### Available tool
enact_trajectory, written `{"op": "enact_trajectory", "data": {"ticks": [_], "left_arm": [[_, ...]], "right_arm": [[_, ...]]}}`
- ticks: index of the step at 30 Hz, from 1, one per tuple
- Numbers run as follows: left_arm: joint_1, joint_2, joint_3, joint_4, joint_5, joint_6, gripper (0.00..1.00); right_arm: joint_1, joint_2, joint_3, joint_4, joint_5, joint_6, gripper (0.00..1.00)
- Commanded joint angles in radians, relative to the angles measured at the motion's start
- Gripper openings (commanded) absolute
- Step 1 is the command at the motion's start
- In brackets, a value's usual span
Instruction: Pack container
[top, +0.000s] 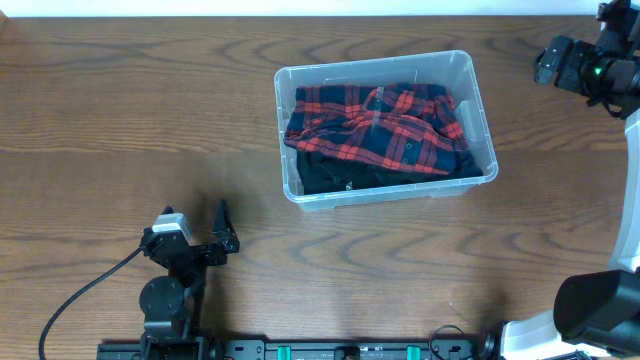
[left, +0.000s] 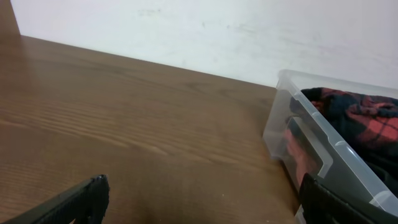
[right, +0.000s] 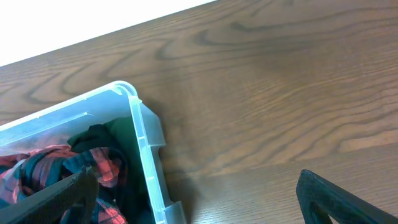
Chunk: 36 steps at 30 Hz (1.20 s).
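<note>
The clear plastic container (top: 290, 130) stands on the wooden table right of centre. It holds a red and black plaid shirt (top: 385, 120) lying over a dark garment (top: 330, 175). My left gripper (top: 226, 228) is open and empty, low over the table to the front left of the container. In the left wrist view its fingers (left: 202, 202) are spread wide, with the container (left: 292, 124) and the plaid shirt (left: 367, 118) at the right. My right gripper (top: 548, 62) is open and empty beyond the container's far right corner. In the right wrist view the fingers (right: 199, 199) straddle the container's corner (right: 140, 124).
The wooden table (top: 120, 100) surrounds the container. A black cable (top: 80, 295) runs from the left gripper's wrist camera toward the front edge. A white wall (left: 217, 31) rises behind the table. The right arm's base (top: 590, 305) sits at the front right.
</note>
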Motion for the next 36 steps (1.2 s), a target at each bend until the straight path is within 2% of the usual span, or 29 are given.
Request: {"op": "enact_trajectory", "data": {"ticks": [1,36], "left_arm": [[-0.003,-0.008,-0.016,-0.037,-0.031,0.007,0.98],[-0.003,-0.005,-0.016,-0.037,-0.030,0.007,0.98]], "right_arm": [[-0.003,0.011,0.012,-0.001,-0.001,0.012,0.99],[0.016,-0.027,0.012,-0.002,-0.001,0.012,0.99]]}}
